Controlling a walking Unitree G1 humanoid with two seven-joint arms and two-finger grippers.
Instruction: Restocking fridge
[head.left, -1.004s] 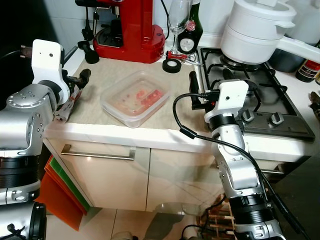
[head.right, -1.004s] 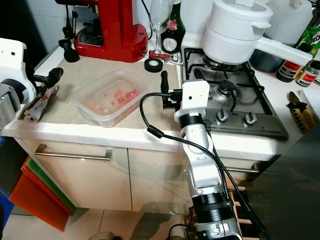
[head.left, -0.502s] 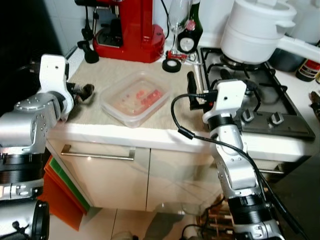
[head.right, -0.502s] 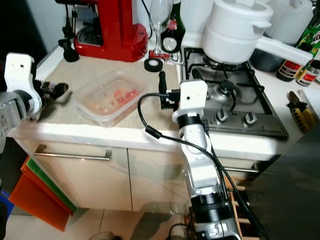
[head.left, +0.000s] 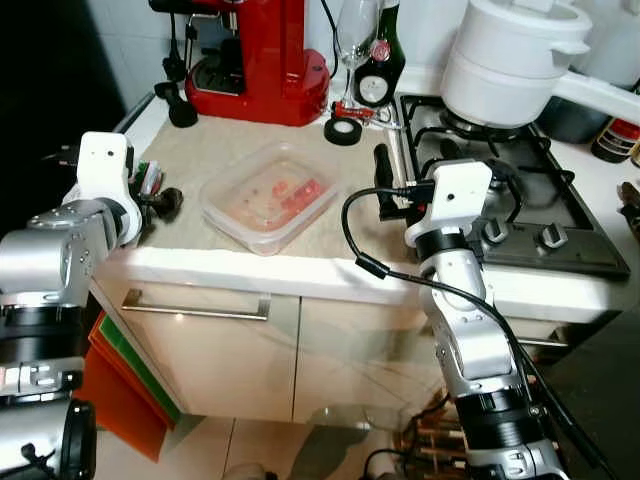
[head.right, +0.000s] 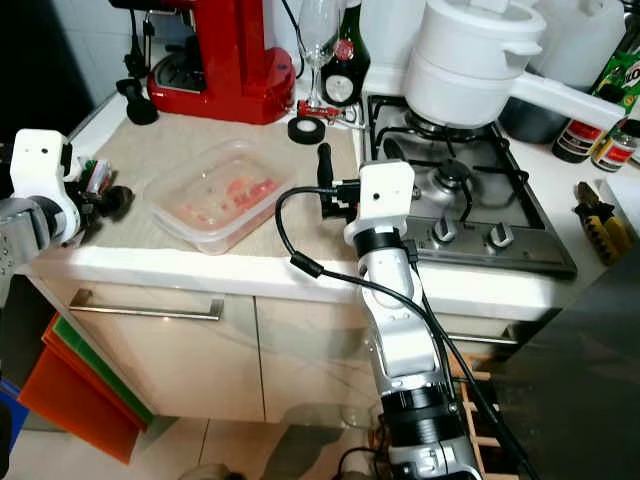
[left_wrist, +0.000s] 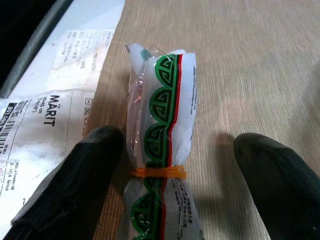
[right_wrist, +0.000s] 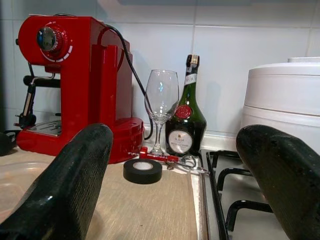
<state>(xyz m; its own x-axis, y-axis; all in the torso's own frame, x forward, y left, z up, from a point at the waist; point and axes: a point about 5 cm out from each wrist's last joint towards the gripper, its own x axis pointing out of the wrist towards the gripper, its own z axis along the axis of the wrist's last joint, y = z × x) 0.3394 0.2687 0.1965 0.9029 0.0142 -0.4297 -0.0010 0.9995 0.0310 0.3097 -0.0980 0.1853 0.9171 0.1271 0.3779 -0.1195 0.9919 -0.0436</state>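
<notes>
Clear plastic, square and lidded, the food container (head.left: 269, 196) sits in the middle of a beige mat (head.left: 215, 140) on the counter, with red and pink chunks of food inside. At the mat's left edge lies a small packet (left_wrist: 160, 145) of clear film printed with green and red scallops and cinched by an orange rubber band. The left gripper (left_wrist: 180, 185) sits low over it with fingers spread, one on either side, not pinching it. The right gripper (right_wrist: 175, 175) hovers to the container's right, beside the hob (head.left: 500, 190), jaws wide apart and holding nothing. A white pot (head.left: 510, 60) stands on the far burner. Along the far wall are a red coffee machine (head.left: 250, 60), an empty wine glass (right_wrist: 161, 105), a dark green bottle (right_wrist: 186, 120) and a roll of black tape (right_wrist: 142, 171).
</notes>
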